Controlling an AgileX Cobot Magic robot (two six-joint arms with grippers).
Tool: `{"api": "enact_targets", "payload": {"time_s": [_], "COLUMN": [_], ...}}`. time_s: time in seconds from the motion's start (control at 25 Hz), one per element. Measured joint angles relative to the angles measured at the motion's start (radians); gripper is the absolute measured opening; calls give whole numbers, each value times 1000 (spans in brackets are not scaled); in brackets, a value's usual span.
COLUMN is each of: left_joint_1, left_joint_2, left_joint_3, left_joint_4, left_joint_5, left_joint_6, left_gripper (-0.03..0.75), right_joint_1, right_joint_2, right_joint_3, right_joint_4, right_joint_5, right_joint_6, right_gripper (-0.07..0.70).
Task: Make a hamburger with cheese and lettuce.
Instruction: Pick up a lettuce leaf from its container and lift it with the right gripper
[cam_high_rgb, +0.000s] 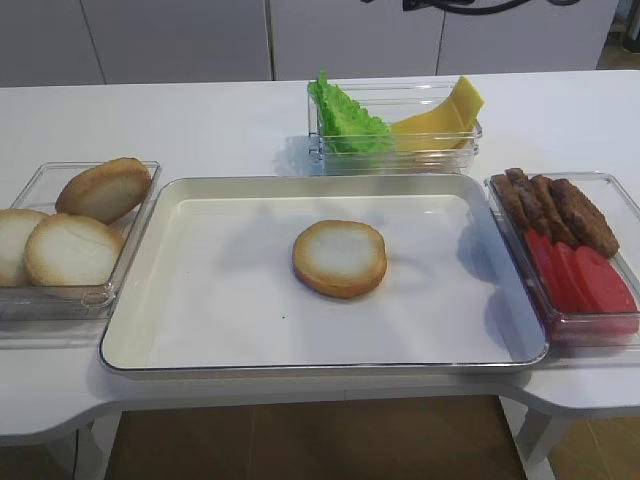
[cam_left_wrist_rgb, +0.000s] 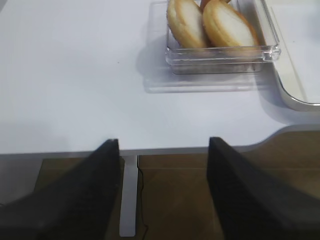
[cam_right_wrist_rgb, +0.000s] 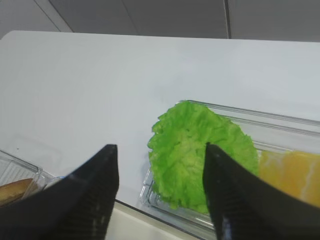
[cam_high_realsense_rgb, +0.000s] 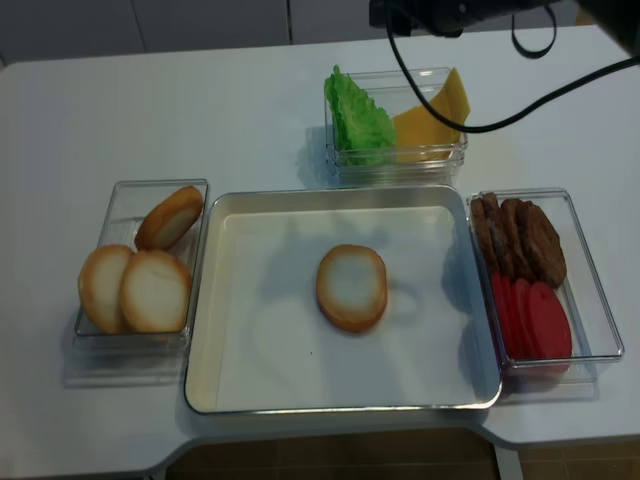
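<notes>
Right wrist view: my right pincer (cam_right_wrist_rgb: 160, 192) gapes empty above the frilly bright-green lettuce leaf (cam_right_wrist_rgb: 200, 155). Risk: snagging the pale yellow cheese slice (cam_right_wrist_rgb: 295, 175) lying just beside it.

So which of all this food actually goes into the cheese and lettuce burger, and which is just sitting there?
For the job:
- bun half on the tray
- one more bun half from the left container, as the top
- a brown patty
- lettuce leaf
- yellow cheese slices

Just lying about:
- the other bun halves in the left container
- the other brown patties
- red slices
</notes>
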Motion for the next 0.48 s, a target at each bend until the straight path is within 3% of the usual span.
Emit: {"api": "enact_targets", "payload": {"time_s": [0.48], "left_joint_1": [0], "left_joint_2": [0], "left_joint_3": [0], "left_joint_4": [0], "left_joint_5": [-2], "left_joint_6": [0], "left_gripper": [416], "right_joint_1": [0], "right_joint_2": [184], "right_joint_3": [-75], "right_joint_4": [155], "right_joint_5": [-20], "right_joint_6": [-63], "right_gripper": [425]}}
